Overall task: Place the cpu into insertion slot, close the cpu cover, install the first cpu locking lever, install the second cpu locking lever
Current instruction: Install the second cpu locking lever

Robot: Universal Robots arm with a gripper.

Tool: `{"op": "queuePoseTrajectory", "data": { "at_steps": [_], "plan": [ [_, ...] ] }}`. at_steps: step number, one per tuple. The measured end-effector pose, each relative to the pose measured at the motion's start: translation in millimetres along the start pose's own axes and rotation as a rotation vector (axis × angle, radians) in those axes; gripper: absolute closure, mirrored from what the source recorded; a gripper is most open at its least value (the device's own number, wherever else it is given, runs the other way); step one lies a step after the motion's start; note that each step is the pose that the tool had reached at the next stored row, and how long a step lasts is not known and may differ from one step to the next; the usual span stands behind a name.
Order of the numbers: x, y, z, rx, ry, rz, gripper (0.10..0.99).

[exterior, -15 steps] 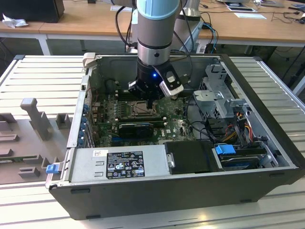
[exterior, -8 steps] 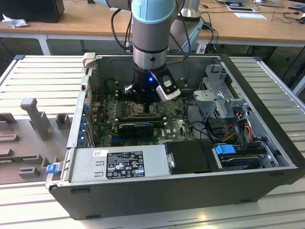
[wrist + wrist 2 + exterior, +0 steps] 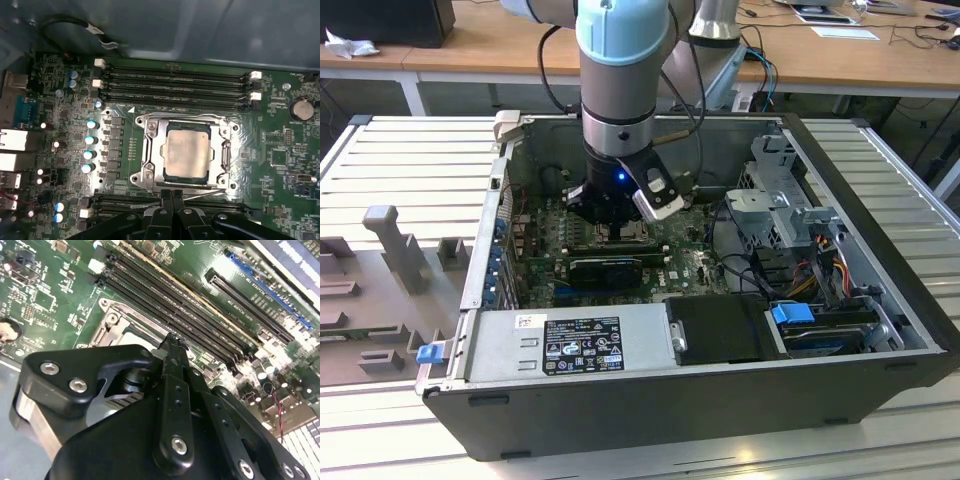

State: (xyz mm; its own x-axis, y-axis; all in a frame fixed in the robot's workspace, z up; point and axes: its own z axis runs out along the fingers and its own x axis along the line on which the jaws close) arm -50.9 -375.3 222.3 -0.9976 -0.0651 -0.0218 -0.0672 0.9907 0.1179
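The exterior view looks down at an angle from outside the open computer case (image 3: 650, 370), taking in the whole chassis and the slatted counter (image 3: 410, 170) beneath it. The first wrist view faces almost straight down, close above the motherboard (image 3: 280, 150), centred on the insertion slot (image 3: 150, 172). The second wrist view looks obliquely along the gripper (image 3: 172, 342), very near the board; the slot's rim (image 3: 107, 322) appears to be the area both wrist views share.
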Motion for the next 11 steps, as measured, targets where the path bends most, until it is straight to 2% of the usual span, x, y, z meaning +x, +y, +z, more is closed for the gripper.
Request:
{"op": "queuePoseTrajectory", "data": {
  "at_steps": [2, 5, 7, 11],
  "plan": [
    [1.5, -0.9, 4.3, -0.002, -0.0002, 0.0, 0.98],
    [8.3, -4.2, 4.4, -0.031, -0.0021, 0.0, 0.98],
    [13.0, -6.5, 4.2, -0.042, -0.0029, 0.001, 0.98],
    [19.4, -9.9, 4.0, -0.055, -0.0037, 0.001, 0.98]
  ]
}}
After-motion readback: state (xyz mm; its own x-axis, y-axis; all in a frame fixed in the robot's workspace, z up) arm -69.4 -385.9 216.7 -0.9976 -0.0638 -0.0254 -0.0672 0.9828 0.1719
